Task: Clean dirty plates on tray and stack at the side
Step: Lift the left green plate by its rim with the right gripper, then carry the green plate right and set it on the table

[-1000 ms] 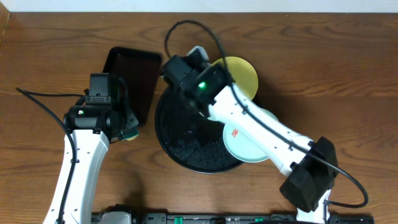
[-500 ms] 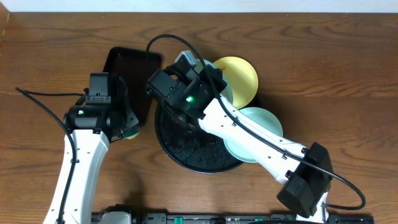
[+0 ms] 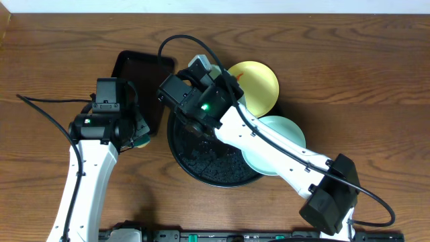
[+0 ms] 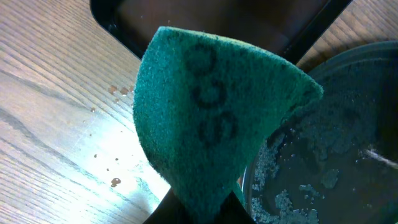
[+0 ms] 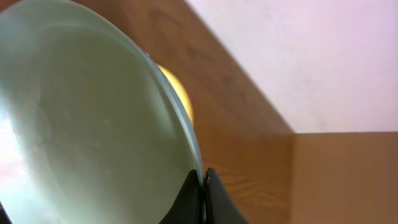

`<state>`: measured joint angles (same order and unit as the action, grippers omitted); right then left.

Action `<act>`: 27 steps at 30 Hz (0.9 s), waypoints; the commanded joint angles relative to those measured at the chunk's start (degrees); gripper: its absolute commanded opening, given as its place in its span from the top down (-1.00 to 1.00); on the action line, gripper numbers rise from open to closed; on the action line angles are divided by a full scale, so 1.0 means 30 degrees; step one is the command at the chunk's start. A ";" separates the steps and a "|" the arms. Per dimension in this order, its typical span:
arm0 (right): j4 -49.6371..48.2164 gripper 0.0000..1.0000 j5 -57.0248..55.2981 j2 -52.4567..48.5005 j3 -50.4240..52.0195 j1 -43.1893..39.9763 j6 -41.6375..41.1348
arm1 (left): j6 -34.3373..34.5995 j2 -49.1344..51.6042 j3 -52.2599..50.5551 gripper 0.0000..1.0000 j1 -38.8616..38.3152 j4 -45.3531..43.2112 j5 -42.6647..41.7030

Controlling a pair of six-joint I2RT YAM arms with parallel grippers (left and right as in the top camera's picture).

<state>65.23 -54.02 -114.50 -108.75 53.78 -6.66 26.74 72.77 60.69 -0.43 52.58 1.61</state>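
Over the round black tray (image 3: 208, 168), the right arm (image 3: 269, 144) is found further left than a second ago, its wrist shifted from above the tray's far rim toward the rectangular black tray (image 3: 144, 74); over the last half second hardly any change is seen. With that shift, more of the second mint plate (image 3: 281, 134) is uncovered at the tray's right edge; whether it rests on the rim cannot be told. The yellow plate (image 3: 262, 84) is left where it was, resting over the tray's far right rim. The left arm (image 3: 87, 168) is unmoved at the rectangular tray's near end.

From overhead, the grips are mostly hidden by the wrists. In the right wrist view, the right pincer (image 5: 202, 186) is seen pressed onto the rim of a pale mint plate (image 5: 93, 124), which is held tilted in the air, with a sliver of the yellow plate behind it. In the left wrist view, the left pincer (image 4: 199, 214) is seen pinching a folded green sponge (image 4: 211, 118), held near the round tray's rim and the rectangular tray's corner. Foam and wet grains are shown on the round tray's floor, and droplets on the tabletop beside it.
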 commanded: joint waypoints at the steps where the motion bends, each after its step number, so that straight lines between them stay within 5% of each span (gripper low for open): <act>1: -0.0233 0.98 0.5217 -0.0029 -0.0393 -0.0568 -0.0699 | 0.0029 0.0109 -0.0080 0.85 0.0102 0.0007 0.0029; 6: -0.0590 0.97 1.4127 0.0007 -0.0393 -0.3009 -0.0714 | 0.0029 0.0109 -0.0080 0.85 0.0102 0.0022 0.0029; 16: -0.0663 0.98 2.8866 0.0007 -0.0393 -1.2167 -0.1778 | 0.0029 0.0109 -0.0087 0.85 0.0102 0.0022 0.0022; 22: -0.0597 0.97 3.0097 0.0007 -0.0379 -1.7770 -0.2076 | 0.0029 0.0109 -0.0087 0.85 0.0102 0.0022 0.0022; 27: -0.0729 0.97 2.6607 0.0000 -0.0321 -2.1223 -0.3526 | 0.0029 0.0109 -0.0087 0.85 0.0102 0.0007 0.0022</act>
<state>63.16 30.68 -114.50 -108.77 -5.63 -12.86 26.76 72.77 60.66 -0.43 52.53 1.61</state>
